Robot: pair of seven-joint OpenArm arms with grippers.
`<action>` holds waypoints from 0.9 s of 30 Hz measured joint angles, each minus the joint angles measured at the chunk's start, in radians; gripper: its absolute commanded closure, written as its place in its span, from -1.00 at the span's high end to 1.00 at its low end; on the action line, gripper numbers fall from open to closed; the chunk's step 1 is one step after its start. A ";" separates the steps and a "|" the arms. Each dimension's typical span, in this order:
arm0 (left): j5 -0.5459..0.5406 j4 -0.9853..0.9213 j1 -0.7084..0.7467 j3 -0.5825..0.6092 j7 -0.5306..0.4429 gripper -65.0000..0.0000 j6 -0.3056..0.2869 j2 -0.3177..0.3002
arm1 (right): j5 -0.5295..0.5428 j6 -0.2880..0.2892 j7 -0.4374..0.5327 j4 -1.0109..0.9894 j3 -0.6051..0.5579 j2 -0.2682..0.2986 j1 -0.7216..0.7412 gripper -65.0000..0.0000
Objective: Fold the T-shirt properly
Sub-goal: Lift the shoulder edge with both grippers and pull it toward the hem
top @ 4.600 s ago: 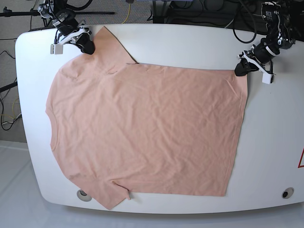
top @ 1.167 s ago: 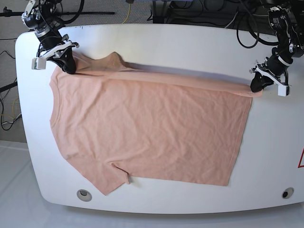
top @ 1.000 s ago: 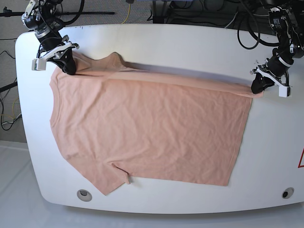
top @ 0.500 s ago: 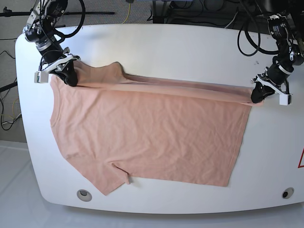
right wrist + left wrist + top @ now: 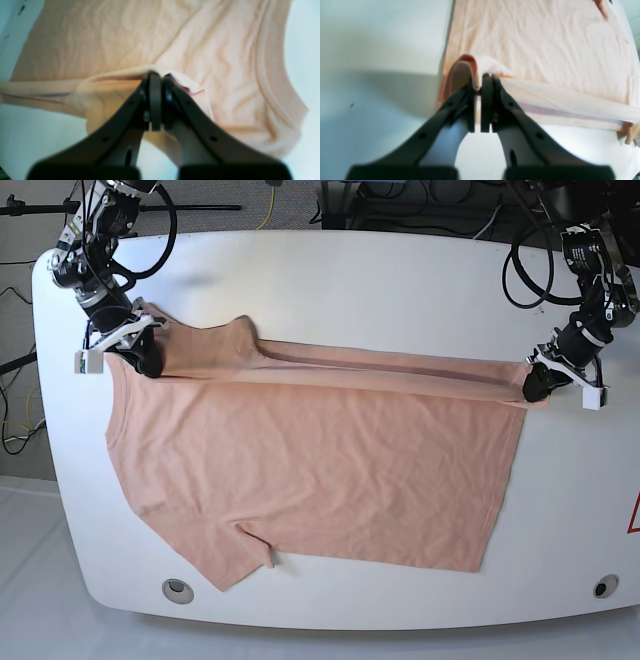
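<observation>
A white table (image 5: 400,280) with rounded corners fills the base view, with cables and stands behind its far edge and pale floor on the near side. Spread across most of it lies the T-shirt (image 5: 320,470), salmon pink and plain on the side that shows. Its long axis runs left to right in the base view: the neck and shoulders point to that view's left, the straight hem to its right. One short sleeve lies flat at the near left, toward the table's front edge. The far edge of the shirt is raised off the table and drawn into a taut band between the two arms, the far sleeve bunched into it near the left end.

The right gripper (image 5: 148,364), at the base view's left, has its jaws pressed together on a fold of cloth at the shoulder; its wrist view shows the ribbed collar (image 5: 272,82) just beside the pinch. The left gripper (image 5: 536,389), at the base view's right, is likewise clamped on the hem corner, cloth curling over one black finger (image 5: 470,95).
</observation>
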 measured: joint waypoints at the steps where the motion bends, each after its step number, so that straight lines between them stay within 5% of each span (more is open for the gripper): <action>1: 0.000 -0.002 -0.003 0.002 0.000 -1.00 0.000 -0.002 | -0.008 -0.003 -0.001 -0.011 -0.009 0.000 0.015 -1.00; 27: 0.008 -0.142 -0.124 0.013 0.000 -1.00 0.007 -0.009 | -0.080 0.002 0.035 -0.217 -0.052 0.044 0.202 -1.00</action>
